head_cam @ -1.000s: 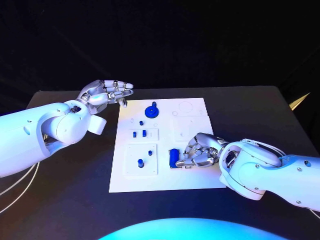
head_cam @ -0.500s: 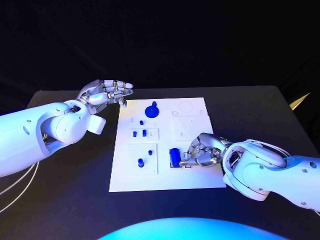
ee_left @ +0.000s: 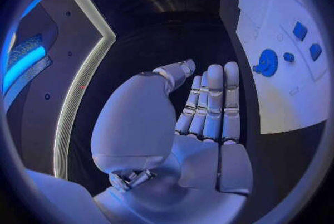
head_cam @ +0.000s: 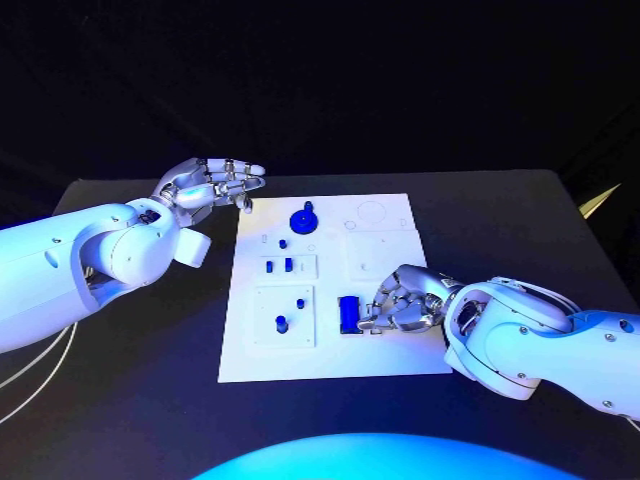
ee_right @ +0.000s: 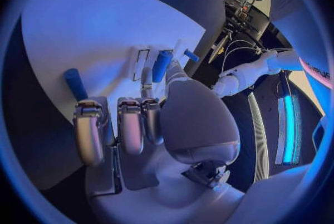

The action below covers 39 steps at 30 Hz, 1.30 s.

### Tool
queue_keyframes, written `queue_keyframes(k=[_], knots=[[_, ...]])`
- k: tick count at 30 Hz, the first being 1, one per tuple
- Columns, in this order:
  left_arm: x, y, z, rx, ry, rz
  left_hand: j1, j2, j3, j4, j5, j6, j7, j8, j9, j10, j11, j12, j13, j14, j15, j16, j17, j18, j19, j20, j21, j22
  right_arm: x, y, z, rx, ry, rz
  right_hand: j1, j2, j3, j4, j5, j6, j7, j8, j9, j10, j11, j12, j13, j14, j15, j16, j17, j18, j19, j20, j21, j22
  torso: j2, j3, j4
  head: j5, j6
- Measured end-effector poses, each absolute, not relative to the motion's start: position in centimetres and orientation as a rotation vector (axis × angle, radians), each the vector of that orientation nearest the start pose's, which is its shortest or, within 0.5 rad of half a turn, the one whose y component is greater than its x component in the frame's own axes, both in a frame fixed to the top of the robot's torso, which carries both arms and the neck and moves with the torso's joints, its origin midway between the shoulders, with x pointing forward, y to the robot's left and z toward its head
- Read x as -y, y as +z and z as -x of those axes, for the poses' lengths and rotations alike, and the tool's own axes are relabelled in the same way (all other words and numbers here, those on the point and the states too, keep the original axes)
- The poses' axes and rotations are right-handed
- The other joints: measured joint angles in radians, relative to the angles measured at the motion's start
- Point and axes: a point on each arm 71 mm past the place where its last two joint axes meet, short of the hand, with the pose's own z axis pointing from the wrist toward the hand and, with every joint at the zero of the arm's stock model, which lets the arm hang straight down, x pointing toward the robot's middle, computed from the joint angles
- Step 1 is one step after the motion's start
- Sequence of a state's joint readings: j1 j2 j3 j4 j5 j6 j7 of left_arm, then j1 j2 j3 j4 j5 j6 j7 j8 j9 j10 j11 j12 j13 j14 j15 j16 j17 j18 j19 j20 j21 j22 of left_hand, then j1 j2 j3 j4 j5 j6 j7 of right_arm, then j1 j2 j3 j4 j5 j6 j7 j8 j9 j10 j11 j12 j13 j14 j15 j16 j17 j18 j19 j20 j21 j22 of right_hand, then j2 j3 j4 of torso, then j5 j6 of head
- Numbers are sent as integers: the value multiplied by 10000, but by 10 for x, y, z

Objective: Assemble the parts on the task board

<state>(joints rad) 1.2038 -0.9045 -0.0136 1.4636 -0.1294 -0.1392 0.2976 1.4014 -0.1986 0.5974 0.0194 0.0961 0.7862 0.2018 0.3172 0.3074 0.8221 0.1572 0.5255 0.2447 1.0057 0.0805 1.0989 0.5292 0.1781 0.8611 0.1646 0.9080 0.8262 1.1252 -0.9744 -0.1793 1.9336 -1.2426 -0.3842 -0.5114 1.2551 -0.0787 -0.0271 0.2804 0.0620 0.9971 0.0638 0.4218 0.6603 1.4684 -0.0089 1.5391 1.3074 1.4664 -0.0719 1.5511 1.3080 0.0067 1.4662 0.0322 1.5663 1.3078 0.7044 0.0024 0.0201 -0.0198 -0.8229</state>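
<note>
The white task board (head_cam: 385, 350) lies in the middle of the black table. A tall blue block (head_cam: 349, 313) stands in its near half. My right hand (head_cam: 404, 302) hovers over the board just right of that block, its fingers curled in; nothing shows inside them. In the right wrist view a blue peg (ee_right: 74, 83) and a blue cylinder (ee_right: 161, 65) stand just beyond the fingers. My left hand (head_cam: 212, 182) hovers off the board's far left corner, fingers (ee_left: 212, 101) stretched out side by side, holding nothing.
A blue gear (head_cam: 306, 220) sits at the board's far end and also appears in the left wrist view (ee_left: 268, 61). Small blue pieces (head_cam: 278, 266) and an oblong one (head_cam: 280, 323) stand on the board's left side. Black table (head_cam: 536, 230) surrounds the board.
My right hand has shifted slightly above the board beside the blue block. The left hand and the parts have stayed put.
</note>
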Motion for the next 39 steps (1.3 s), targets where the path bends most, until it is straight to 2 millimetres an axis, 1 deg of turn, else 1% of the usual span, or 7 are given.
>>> queue_keyframes(k=[8, 15, 17, 23, 29, 35, 39], knots=[[-248, -174, -499, -15471, -15208, 10072, 0, 0, 0, 0, 0, 0, 0, 0, 0, 0, 0, 0, 0, 0, 0, 0, 0, 0, 0, 0, 0, 0, 171, -239, -367, -20512, 6291, -2086, 63, -63, 27, 27, 0, 0, 0, 0, 0, 0, 0, 0, 7, 0, 0, 0, -1, 0, 0, 0, 0, -1, -4, -7, 2, -2, -3], [-248, -174, -499, -15470, -15208, 10073, 0, 0, 0, 0, 0, 0, 0, 0, 0, 0, 0, 0, 0, 0, 0, 0, 1, 0, 0, 0, 0, 1, 171, -239, -368, -20403, 6262, -2018, 217, -217, 175, 26, -1, 0, 0, 0, -9, 0, 0, 0, 7, 0, 0, 0, -2, 0, 0, 0, 0, -1, -6, -7, 3, -5, 3], [-248, -174, -499, -15470, -15206, 10075, 0, 0, 0, 0, 0, 0, 0, 0, 0, 0, 0, 0, 1, 0, 0, 0, 1, 0, 0, 0, 0, 1, 174, -239, -369, -20316, 6204, -2111, 217, -217, 265, 65, -1, -20, 20, -95, -53, 0, 0, 0, 6, 0, 0, 0, -2, 1, 0, 0, 0, -2, -8, -7, -11, -9, 29], [-247, -174, -499, -15461, -15234, 10067, 0, 0, 0, 0, 0, 0, 0, 57, -12, 0, 0, 0, -12, 0, 0, 0, -13, 0, 0, 0, 0, -14, 198, -228, -371, -19724, 5897, -2598, 340, -176, 347, -17, -1, -39, 39, -144, -82, 0, 0, 0, 6, 0, 0, 0, -2, 0, 0, 0, 0, -2, -24, -3, -54, -58, 91], [-246, -174, -499, -15451, -15271, 10068, 0, 0, 0, 0, 0, 0, 0, 57, -12, 0, 0, 0, -12, 0, 0, 0, -13, 0, 0, 0, -38, -14, 223, -213, -375, -19147, 5525, -2945, 403, -188, 347, -17, -1, -63, 63, -159, -95, 0, 0, 0, 5, 0, 0, 0, -3, 0, 0, 0, 0, -2, -41, -1, -62, -130, 127], [-245, -175, -499, -15450, -15287, 10078, 0, 0, 0, 0, 0, 0, 0, 57, -11, 0, 0, 0, -12, 0, 0, 0, -13, 0, 0, 0, -38, -13, 249, -212, -377, -18948, 4863, -3128, 442, -228, 375, 11, -2, -144, 72, -244, -120, 0, 0, -52, 4, 0, 0, 0, -4, 0, 0, 0, 0, -3, -44, -1, -66, -230, 148], [-244, -175, -499, -15449, -15301, 10081, 0, 0, 0, 0, 0, 0, 0, 57, -11, 0, 0, 0, -12, 0, 0, 0, -12, 0, 0, 0, -38, -13, 261, -219, -375, -18996, 4418, -3041, 442, -228, 375, 11, -2, -144, 72, -246, -132, 0, 0, -51, 3, 0, 0, 0, -4, 0, 0, 0, 0, -4, -44, -1, -81, -244, 152]])
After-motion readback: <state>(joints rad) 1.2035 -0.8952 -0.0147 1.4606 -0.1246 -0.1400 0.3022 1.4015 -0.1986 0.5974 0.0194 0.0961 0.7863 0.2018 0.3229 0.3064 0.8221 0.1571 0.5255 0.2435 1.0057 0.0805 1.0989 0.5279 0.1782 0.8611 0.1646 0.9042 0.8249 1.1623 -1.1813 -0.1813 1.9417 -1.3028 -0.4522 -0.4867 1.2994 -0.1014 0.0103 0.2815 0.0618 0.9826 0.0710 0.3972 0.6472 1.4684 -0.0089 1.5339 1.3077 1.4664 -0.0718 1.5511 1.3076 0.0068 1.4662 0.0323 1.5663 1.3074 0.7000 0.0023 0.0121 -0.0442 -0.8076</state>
